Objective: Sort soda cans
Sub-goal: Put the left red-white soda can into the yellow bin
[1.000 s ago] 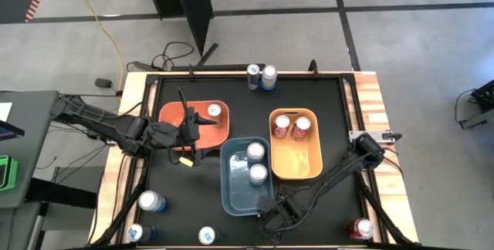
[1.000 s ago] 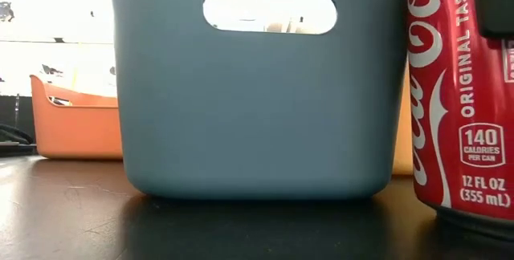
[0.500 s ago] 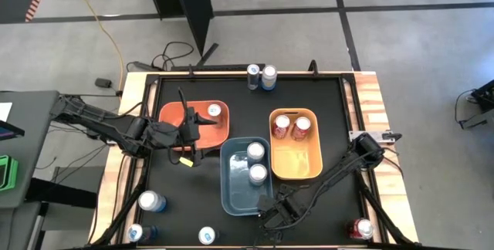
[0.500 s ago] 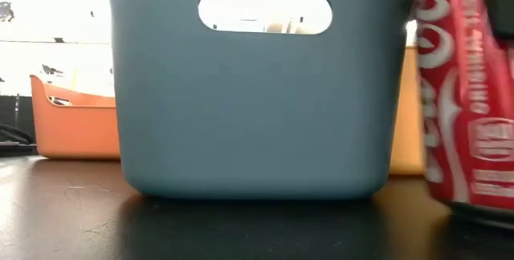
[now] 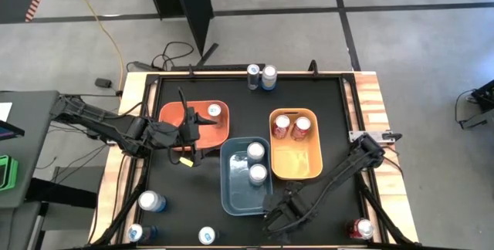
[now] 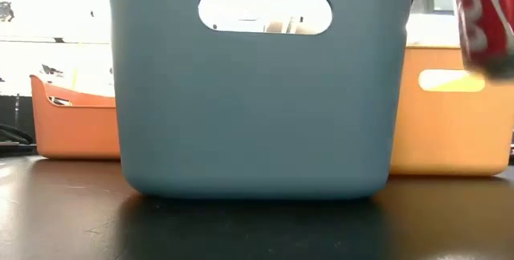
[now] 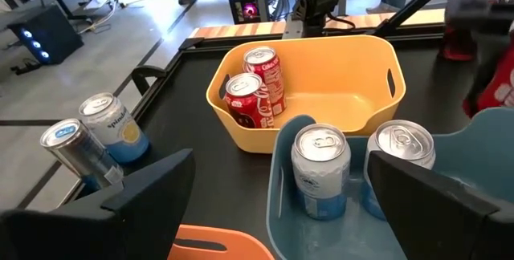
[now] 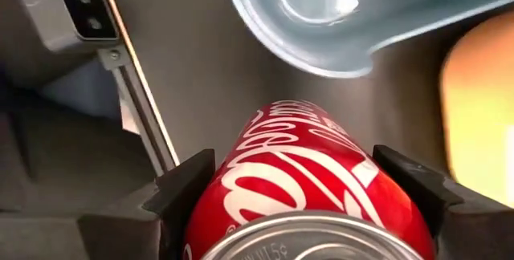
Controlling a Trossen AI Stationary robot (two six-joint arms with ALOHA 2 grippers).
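Red Coca-Cola can [image 8: 309, 188], its script readable, sits clamped in the right gripper [image 5: 284, 213], lifted off the tabletop near its front edge. Two red cans lie in the yellow bin [image 5: 296, 169], two silver in the blue bin [image 5: 235, 196], one in the orange bin [image 5: 176, 117]. Six stand unsorted along the edges. The left gripper [image 5: 194, 126], fingers apart, waits over the orange bin.

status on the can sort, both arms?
Right tool shut on red metal soda can, lifted beside blue plastic bin. Left tool open over orange bin. Nothing in the way.
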